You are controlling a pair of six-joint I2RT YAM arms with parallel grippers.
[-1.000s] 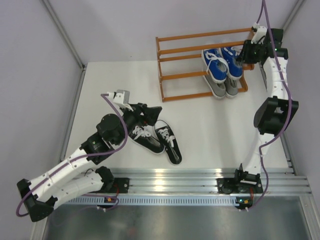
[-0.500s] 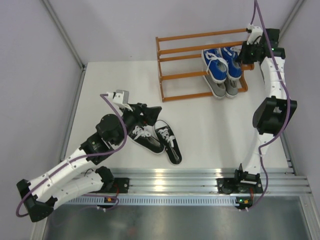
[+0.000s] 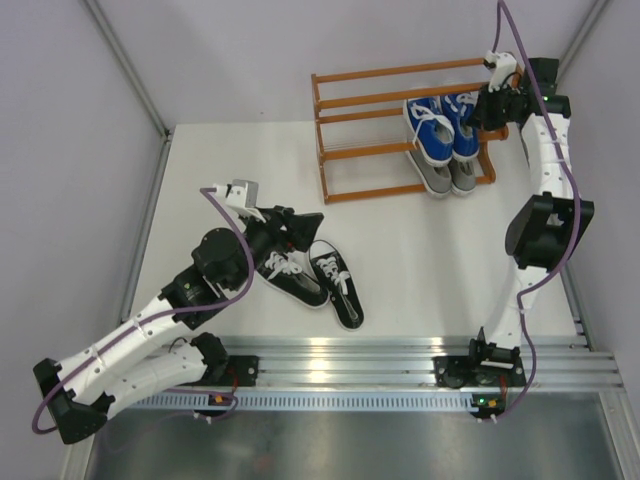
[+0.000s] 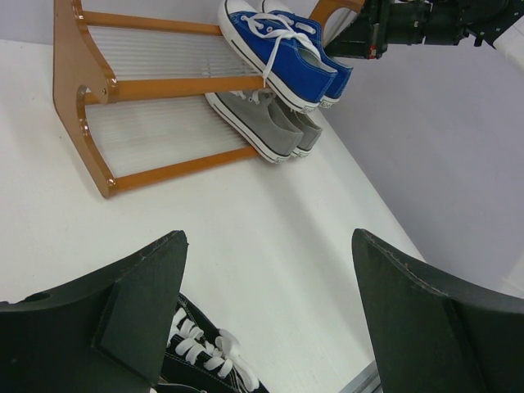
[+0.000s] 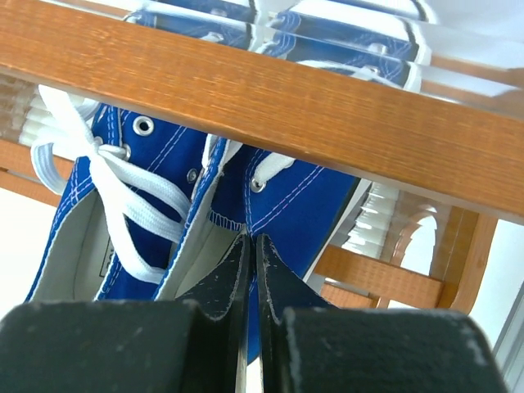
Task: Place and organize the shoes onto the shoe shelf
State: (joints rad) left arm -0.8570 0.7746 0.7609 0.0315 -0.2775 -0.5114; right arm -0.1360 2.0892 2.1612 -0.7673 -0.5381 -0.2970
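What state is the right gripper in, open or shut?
The right gripper is shut: in its wrist view the fingers press together with the rim of the right blue sneaker between them.

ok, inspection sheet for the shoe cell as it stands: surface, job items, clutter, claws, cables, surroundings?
surface: white table, no stains seen.
job's things: shoe shelf at the far edge; blue pair on its middle tier, grey pair on the bottom tier, black pair on the table, unshelved.
clutter: nothing seen.
claws: left claw open above the black pair; right claw shut at the blue pair's heels, the right shoe's rim pinched.
cables: purple cable along each arm.
surroundings: pale walls, metal frame posts, rail at the near edge.
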